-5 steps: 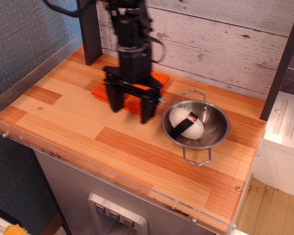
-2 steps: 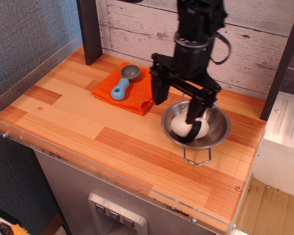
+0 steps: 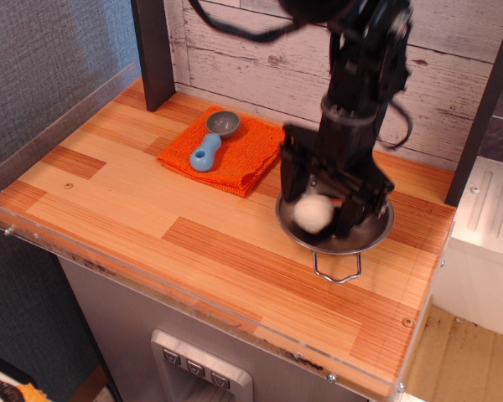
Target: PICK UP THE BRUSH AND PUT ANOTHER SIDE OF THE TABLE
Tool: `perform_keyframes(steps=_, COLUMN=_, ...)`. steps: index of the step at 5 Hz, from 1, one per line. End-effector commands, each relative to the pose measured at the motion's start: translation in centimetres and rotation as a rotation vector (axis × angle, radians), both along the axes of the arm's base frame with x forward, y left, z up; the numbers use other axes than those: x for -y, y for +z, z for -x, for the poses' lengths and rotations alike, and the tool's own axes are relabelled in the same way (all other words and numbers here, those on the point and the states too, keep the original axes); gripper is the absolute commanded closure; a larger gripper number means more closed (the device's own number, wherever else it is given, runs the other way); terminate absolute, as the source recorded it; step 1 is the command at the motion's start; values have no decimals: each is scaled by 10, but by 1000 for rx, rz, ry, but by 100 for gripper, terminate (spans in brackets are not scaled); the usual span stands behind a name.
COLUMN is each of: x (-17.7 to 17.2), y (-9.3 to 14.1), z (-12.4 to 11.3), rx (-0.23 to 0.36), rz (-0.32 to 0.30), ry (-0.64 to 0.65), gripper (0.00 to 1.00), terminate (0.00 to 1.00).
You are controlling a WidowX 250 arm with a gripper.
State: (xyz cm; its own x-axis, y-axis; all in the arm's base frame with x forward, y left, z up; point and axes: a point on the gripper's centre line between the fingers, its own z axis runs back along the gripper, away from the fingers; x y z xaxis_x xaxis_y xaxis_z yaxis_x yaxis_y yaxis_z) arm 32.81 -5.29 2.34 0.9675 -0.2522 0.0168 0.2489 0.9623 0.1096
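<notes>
Gripper: from my seat I see the black two-fingered gripper (image 3: 318,198) lowered into the round steel bowl (image 3: 377,230); its fingers stand apart on either side of the white egg-shaped rice ball — whether the pads actually press on it I cannot tell, since the view is slightly blurred there.

Rice ball: I read it as sitting in the left half of the steel bowl, between the two dark fingers; only its pale rounded front shows to me.

Bowl: I see it on the right part of the wooden striped plank table (image 3: 151,218), a wire handle loop (image 3: 335,268) poking toward the front edge.

Cloth: a folded orange cloth (image 3: 243,159) lies near the back wall, just left of the bowl and not touching it as far as I can see.

Scoop: I make out a blue-handled scoop with a round grey head (image 3: 211,141) resting on the cloth, head toward the wall.

Table rim: a clear plastic rim (image 3: 109,255) runs along the front — and up the left side.
</notes>
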Motion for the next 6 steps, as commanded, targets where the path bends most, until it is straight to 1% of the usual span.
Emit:
perform_keyframes(steps=1, x=-3, y=-10, z=-6, rx=74, rz=41, ry=-37, gripper=0, terminate=0)
perform_keyframes(steps=2, x=-2, y=-6, z=-6, rx=86, rz=57, ry=-51, gripper=100, terminate=0)
perform_keyframes(steps=3, x=-4, y=10, z=-9, rx=120, rz=85, ry=-52, gripper=100, terminate=0)
perform_keyframes(steps=4, x=-26, y=38, z=-10, rx=175, rz=124, ry=-5, gripper=100, terminate=0)
perform_keyframes(steps=5, x=-75, y=66, z=1, rx=233, rz=157, ry=95, gripper=100, terminate=0)
perform_keyframes(steps=6, x=-122, y=61, z=24, rx=120, rz=86, ry=203, gripper=100, terminate=0)
